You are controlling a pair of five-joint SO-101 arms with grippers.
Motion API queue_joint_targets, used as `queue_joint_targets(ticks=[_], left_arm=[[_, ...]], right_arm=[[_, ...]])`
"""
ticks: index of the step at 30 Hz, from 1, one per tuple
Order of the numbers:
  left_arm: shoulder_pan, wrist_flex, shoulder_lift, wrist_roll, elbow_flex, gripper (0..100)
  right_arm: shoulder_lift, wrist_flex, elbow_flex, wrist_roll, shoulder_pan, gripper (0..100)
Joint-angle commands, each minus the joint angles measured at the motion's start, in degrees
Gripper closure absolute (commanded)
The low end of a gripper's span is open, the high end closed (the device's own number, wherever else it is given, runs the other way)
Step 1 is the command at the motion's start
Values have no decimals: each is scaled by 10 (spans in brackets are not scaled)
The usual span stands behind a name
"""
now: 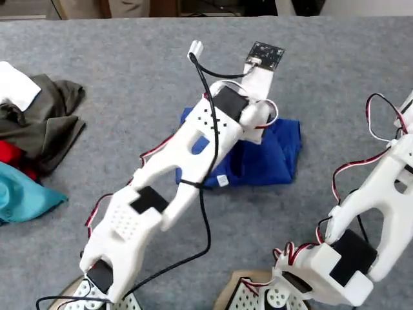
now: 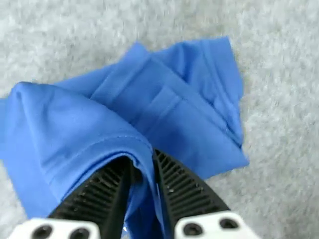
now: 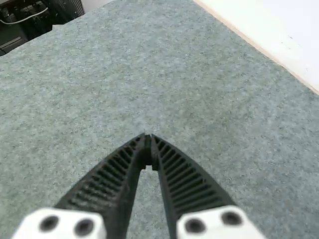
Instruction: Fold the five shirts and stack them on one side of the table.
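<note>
My left jaws pinch an edge of the shirt (image 2: 189, 114), its folded bulk just ahead; right jaws closed, empty.

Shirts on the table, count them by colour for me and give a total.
Blue shirt: 1
White shirt: 1
Olive shirt: 1
Red shirt: 1
Teal shirt: 1
Total: 5
</note>
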Motion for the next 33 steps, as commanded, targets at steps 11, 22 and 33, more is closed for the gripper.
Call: queue_joint_targets(ticks=[11, 22, 33], left_arm=[[30, -11, 163, 35, -260, 982], [35, 14, 166, 40, -265, 806], [-135, 167, 129, 72, -407, 906]], right_arm=[[-17, -13, -28, 0, -5, 993], [-17, -11, -28, 0, -12, 993], [-18, 98, -32, 179, -153, 993]])
